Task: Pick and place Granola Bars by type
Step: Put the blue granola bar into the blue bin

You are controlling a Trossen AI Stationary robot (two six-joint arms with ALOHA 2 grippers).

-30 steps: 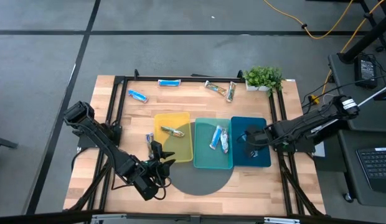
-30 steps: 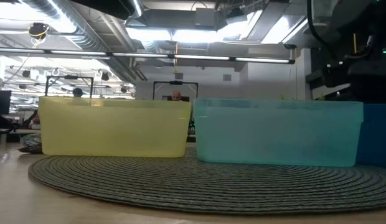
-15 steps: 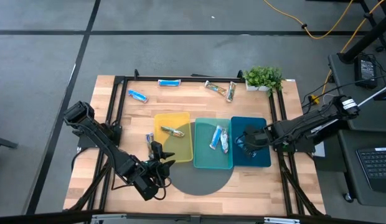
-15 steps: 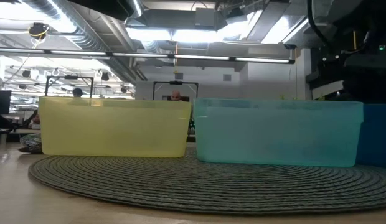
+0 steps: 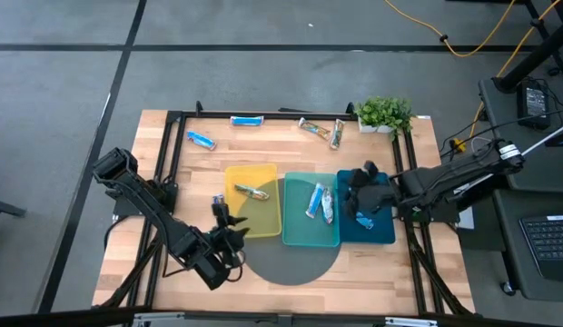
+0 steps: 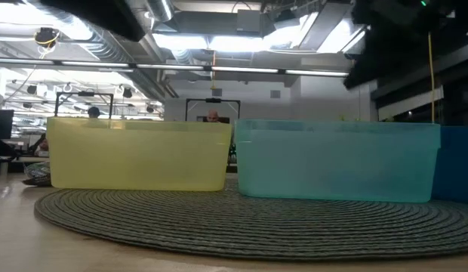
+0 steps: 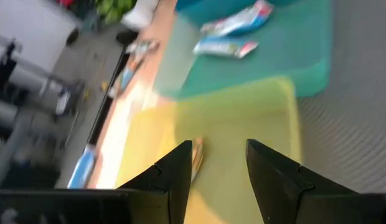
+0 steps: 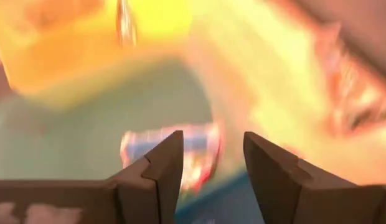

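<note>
Granola bars lie in several places. Two blue ones [image 5: 247,120] [image 5: 201,140] and two tan ones [image 5: 313,127] [image 5: 336,133] lie on the far part of the table. One tan bar [image 5: 254,192] is in the yellow tray [image 5: 238,174]. Two blue-and-white bars [image 5: 320,202] are in the teal tray [image 5: 300,232]. A small blue bar [image 5: 364,221] seems to lie in the dark blue tray [image 5: 387,232]. My right gripper [image 5: 359,182] hovers open above that tray. My left gripper [image 5: 223,216] stands open at the yellow tray's near-left corner, next to a bar [image 5: 218,199] on the wood.
The three trays stand side by side, partly on a round grey mat [image 5: 286,259]. A potted green plant [image 5: 384,113] stands at the far right corner. A black frame [image 5: 172,118] runs round the tabletop. Bare wood shows at the near left and near right.
My right gripper has lifted up out of the dark blue tray and drawn toward its far edge, turning as it rose. My left gripper has stayed at the yellow tray's corner and rolled a little at the wrist. The bars in the yellow and teal trays have not moved.
</note>
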